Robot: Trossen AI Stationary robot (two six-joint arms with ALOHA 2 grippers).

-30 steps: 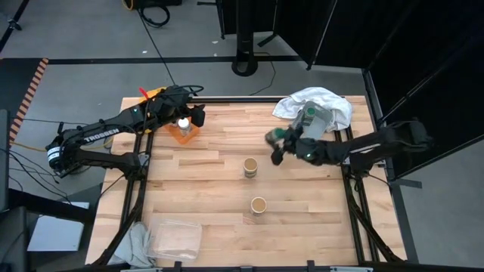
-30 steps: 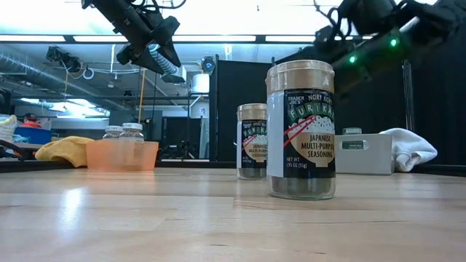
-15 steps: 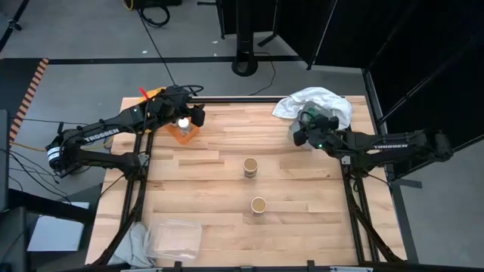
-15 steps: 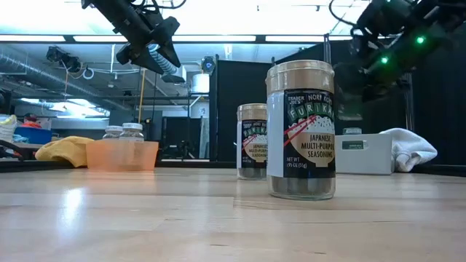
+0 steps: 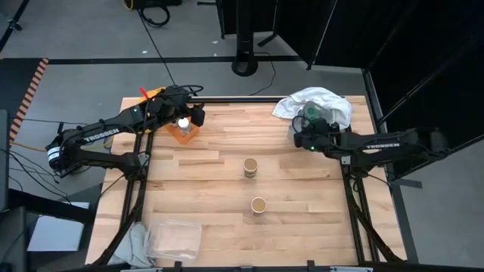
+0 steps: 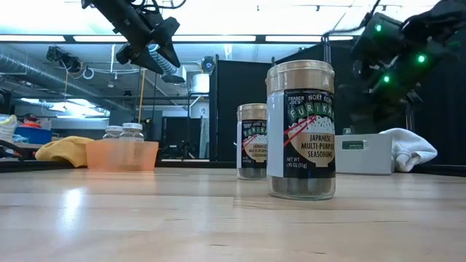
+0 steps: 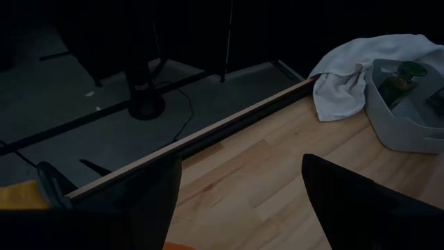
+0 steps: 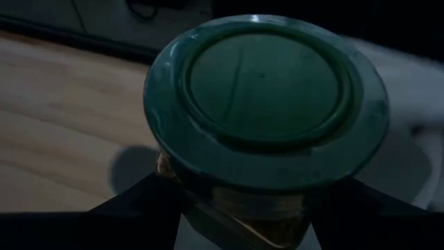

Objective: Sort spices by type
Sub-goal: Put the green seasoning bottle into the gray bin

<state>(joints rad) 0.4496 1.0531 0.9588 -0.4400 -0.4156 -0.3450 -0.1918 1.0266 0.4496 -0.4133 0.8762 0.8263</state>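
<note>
My right gripper (image 5: 301, 130) is shut on a green-lid spice jar (image 8: 267, 104) and hovers at the grey tray's (image 5: 330, 121) left edge, by the white cloth (image 5: 314, 100). A second green-lid jar (image 7: 406, 73) lies inside that tray. Two tan-lid jars (image 5: 250, 167) (image 5: 259, 205) stand upright mid-table. Two white-lid jars (image 6: 132, 131) (image 6: 113, 132) stand in the orange tray (image 5: 184, 131) at the far left. My left gripper (image 7: 236, 201) is open and raised above that tray, also seen high in the low view (image 6: 156, 54). My right gripper pinches the green-lid jar between its two fingers (image 8: 149, 201) on the body just under the lid (image 8: 229, 201). The jar is lifted clear of the table. Its lid top faces the wrist camera, which hides the rest of the body.
A clear plastic tray (image 5: 175, 238) lies at the near-left corner with a grey rag (image 5: 136, 243) beside it. A yellow cloth (image 6: 65, 151) sits left of the orange tray. Bare wood (image 5: 302, 189) lies between the tan jars and the right edge.
My right gripper has carried the green-lid jar from beside the far tan-lid jar toward the table's right and far edge, reaching the grey tray, and has turned as it went. It slowed in the last half second. My left arm and the other jars have kept still.
</note>
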